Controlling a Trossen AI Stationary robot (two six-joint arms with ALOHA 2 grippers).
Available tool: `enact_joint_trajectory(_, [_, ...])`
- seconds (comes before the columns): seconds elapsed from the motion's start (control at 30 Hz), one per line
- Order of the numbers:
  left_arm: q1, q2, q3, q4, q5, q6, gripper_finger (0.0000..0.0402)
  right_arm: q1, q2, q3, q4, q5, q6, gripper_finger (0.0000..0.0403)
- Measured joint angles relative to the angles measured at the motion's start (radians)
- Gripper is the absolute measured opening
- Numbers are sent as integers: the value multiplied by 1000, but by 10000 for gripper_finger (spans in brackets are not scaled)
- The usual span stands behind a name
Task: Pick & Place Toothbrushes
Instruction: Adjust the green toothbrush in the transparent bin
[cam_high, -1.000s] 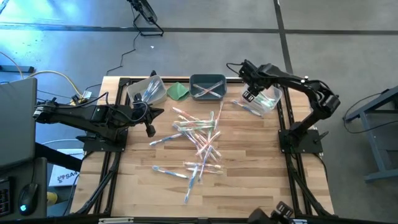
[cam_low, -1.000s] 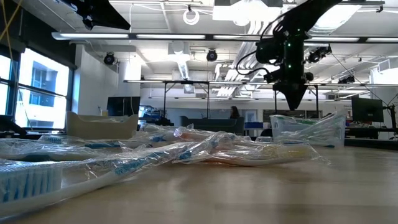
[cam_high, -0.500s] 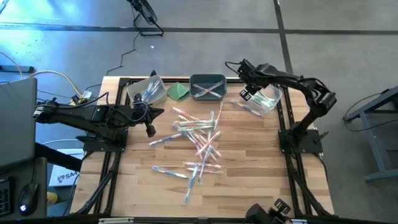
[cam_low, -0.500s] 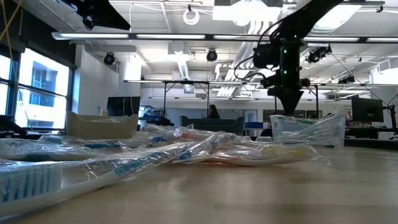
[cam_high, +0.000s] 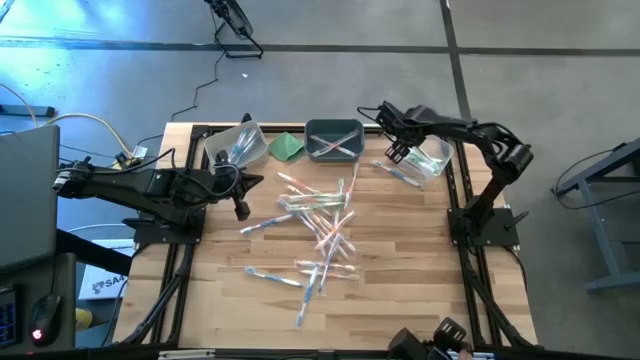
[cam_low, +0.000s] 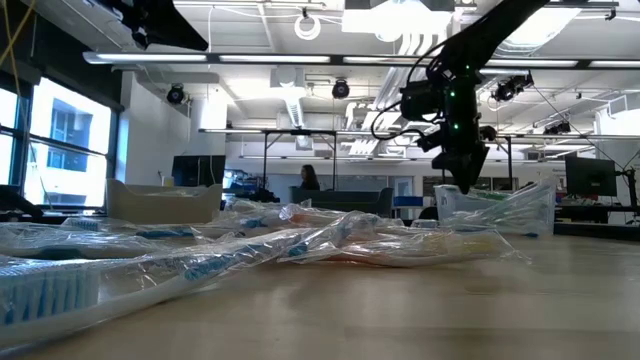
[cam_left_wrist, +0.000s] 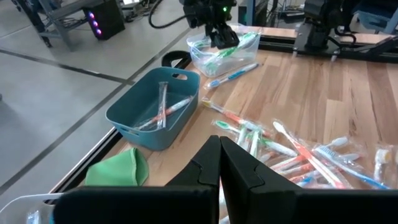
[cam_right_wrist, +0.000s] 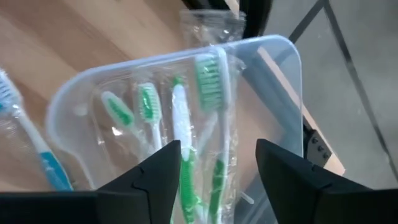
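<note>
Toothbrushes (cam_right_wrist: 186, 124) with green bristles in the clear bin (cam_right_wrist: 273, 62) show only past the right gripper's (cam_right_wrist: 217, 171) spread, empty fingers; left fingers (cam_left_wrist: 219, 163) pressed together.

Overhead looks straight down, low camera level across; both share the table (cam_high: 400, 260)
</note>
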Motion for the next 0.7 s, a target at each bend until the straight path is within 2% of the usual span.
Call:
enact_joint_trajectory(0.17, [0,0,0,-14,0,-22,0,-40,0,0,2,-26,-3,188])
enact_joint_trajectory(0.37, [0,0,0,-31,0,-40,0,-70,0,0,22,-113,-30,169])
enact_joint_trajectory(0.7, [0,0,0,-31,0,-49,0,-70,0,0,45,-120,-53,108])
